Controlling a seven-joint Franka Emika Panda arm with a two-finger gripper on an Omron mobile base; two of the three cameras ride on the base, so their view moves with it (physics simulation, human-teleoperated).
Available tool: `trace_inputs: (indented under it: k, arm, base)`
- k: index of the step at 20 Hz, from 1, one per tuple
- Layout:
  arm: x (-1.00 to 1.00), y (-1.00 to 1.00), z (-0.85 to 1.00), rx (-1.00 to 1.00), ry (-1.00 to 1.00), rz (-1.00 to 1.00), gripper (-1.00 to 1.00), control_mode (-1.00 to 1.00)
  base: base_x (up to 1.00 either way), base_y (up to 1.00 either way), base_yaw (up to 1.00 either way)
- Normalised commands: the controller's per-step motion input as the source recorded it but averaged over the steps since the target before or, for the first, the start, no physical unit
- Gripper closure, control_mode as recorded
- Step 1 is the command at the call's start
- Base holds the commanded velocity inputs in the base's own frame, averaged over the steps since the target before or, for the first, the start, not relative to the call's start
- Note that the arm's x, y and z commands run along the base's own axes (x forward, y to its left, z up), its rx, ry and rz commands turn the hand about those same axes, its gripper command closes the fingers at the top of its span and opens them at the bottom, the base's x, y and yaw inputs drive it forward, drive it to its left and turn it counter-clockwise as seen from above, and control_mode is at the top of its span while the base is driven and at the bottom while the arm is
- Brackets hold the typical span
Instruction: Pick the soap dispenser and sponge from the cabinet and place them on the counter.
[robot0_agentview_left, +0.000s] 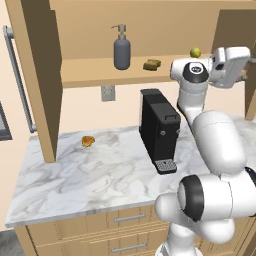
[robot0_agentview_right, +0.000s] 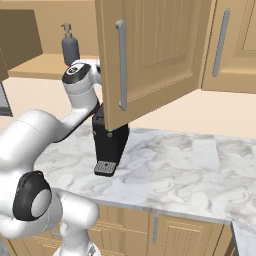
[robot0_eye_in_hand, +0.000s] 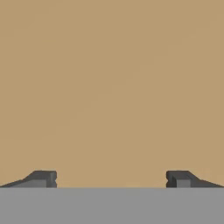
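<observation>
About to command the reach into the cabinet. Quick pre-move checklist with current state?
1. Gripper open, nothing between fingertips: ok.
2. Cabinet door open, shelf exposed: ok.
3. Soap dispenser upright on the shelf: ok.
4. Sponge on the shelf, right of the dispenser, apart from it: ok.
5. Gripper lined up with either item: not ok, hand view faces plain wood.
6. Counter has bare space left of the coffee machine: ok.
</observation>
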Motion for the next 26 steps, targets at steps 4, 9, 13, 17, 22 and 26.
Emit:
trace_inputs:
  k: [4,9,13,17,22,26]
  arm:
    - [0.21,-0.66,0.04,0.0,0.0,-0.12,-1.0,-1.0]
    - [0.19,-0.65,0.06,0.0,-0.01,-0.04,-1.0,-1.0]
    - [0.17,-0.67,0.03,0.03,-0.05,0.0,-1.0,-1.0]
    - [0.15,-0.66,0.01,0.05,-0.05,0.0,-1.0,-1.0]
    - [0.15,-0.57,0.0,0.09,-0.05,0.02,-1.0,-1.0]
    - [-0.02,-0.02,0.0,0.08,-0.14,0.07,-1.0,-1.0]
  base:
    - [0.0,0.0,0.0]
    - [0.0,0.0,0.0]
    - [0.0,0.0,0.0]
    - [0.0,0.0,0.0]
    - [0.0,0.0,0.0]
    - [0.0,0.0,0.0]
